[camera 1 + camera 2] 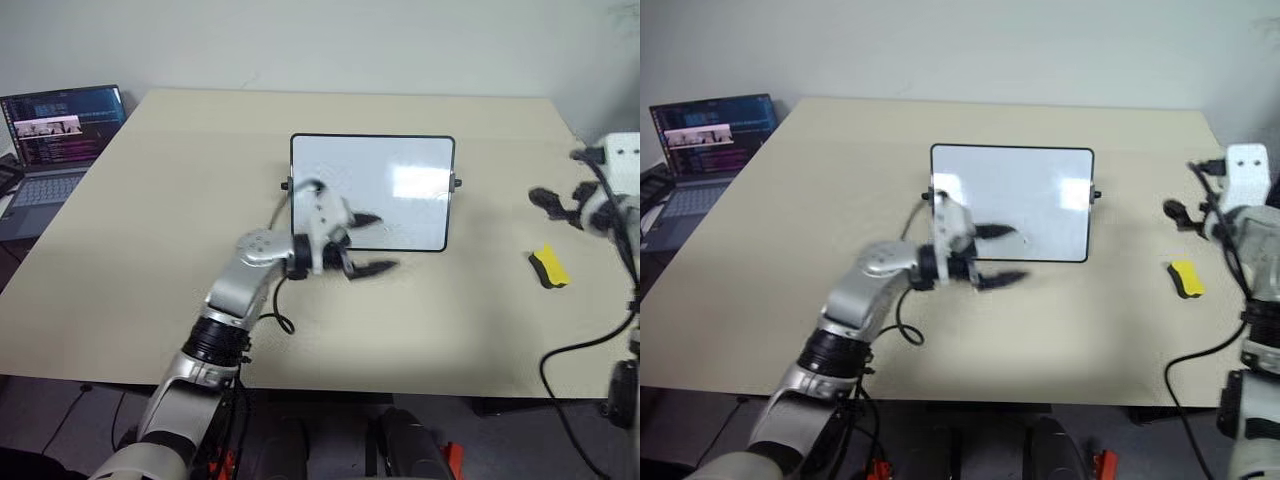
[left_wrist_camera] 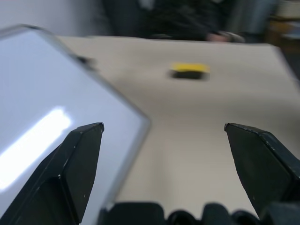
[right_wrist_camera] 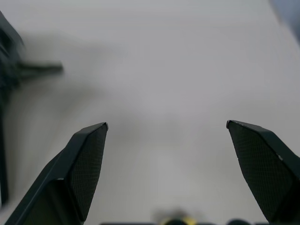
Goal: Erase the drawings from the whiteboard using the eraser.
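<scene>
Nearest, the left gripper (image 1: 365, 243) hovers with its black fingers spread and empty at the near edge of the rectangular black-framed whiteboard (image 1: 372, 190) — placed, I judge, to steady the board. The right gripper (image 1: 556, 205) hangs released above the beige table (image 1: 160, 250), its jaws wide, with the small yellow-and-black eraser block (image 1: 548, 267) lying loose just beneath it — set down, apparently. The board's white face shows no blue drawings that I can make out.

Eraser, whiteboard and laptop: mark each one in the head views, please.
eraser (image 1: 549, 267), left eye view, on its yellow top face.
whiteboard (image 1: 400, 165), left eye view, on the bare white surface near its upper edge.
laptop (image 1: 62, 125), left eye view, on the lit screen.
</scene>
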{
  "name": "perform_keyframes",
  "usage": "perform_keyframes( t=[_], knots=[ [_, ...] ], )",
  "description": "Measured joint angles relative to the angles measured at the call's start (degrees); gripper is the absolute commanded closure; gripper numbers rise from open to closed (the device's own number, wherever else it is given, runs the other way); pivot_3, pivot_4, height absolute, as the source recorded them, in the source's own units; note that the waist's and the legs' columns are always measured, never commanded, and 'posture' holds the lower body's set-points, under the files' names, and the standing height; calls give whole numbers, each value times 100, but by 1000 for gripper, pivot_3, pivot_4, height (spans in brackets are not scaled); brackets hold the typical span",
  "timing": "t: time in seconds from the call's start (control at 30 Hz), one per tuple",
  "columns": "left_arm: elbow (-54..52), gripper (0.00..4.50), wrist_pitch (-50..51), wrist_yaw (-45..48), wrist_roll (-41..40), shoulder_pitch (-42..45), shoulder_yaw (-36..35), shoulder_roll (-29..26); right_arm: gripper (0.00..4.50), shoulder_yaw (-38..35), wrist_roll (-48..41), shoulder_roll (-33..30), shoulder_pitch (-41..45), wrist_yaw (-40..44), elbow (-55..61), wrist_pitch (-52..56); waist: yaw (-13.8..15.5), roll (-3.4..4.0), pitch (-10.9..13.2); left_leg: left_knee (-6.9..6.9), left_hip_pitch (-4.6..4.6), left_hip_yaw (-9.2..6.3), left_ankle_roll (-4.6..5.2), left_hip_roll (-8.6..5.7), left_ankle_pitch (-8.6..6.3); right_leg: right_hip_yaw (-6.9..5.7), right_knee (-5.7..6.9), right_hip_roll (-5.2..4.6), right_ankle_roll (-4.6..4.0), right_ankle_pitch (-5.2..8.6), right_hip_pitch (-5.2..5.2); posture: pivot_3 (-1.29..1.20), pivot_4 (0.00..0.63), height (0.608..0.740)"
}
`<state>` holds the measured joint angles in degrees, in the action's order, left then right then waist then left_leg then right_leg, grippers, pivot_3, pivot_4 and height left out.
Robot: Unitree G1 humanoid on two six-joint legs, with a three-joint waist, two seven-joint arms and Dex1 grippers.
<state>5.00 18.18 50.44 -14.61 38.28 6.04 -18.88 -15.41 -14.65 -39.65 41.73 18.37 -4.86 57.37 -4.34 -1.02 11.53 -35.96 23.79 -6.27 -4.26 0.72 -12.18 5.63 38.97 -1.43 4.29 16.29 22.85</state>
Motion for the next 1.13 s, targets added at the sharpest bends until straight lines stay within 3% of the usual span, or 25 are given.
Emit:
perform_keyframes(
  t=[0.1, 0.27, 0.6, 0.93, 1.13],
  knots=[
    [235, 0, -112, -910, -27, 82, -1001, -218, 44, 69, 96, 627, -10, -359, -230, -812, -28, 1, 0, 2, 3, 1, 0, -2, 0, -1, 0, -5, 0, 0, 3, 0, 150, 740],
    [717, 0, -397, -1917, 101, -12, -1906, -612, 44, -125, 262, 1337, -53, -1006, -796, -2020, -18, 1, 0, 6, 8, 0, -1, -4, 0, -4, -1, -9, -1, 0, 7, 0, 150, 740],
    [1495, 0, -1022, -2866, 339, -481, -1946, -230, 44, -343, 232, 2252, -333, -1514, -1285, -3292, 55, -1, -5, 6, 4, -2, -2, -5, 1, -6, 5, -9, -1, -1, 7, 0, 150, 740],
    [1917, 0, -1405, -2859, 316, -759, -2003, -306, 44, -60, 429, 2760, -604, -1701, -1714, -3988, -33, 1, -6, 5, 7, 1, -4, -4, 2, -2, 15, -7, -3, -2, 18, 0, 150, 740],
    [2744, 0, -1747, -2858, 335, -621, -2011, -371, 44, -2, 447, 2944, -500, -1731, -2099, -4432, -65, 0, -6, 6, 6, 1, -3, -4, 2, -2, 14, -7, -2, -2, 18, 0, 150, 740]
  ],
)
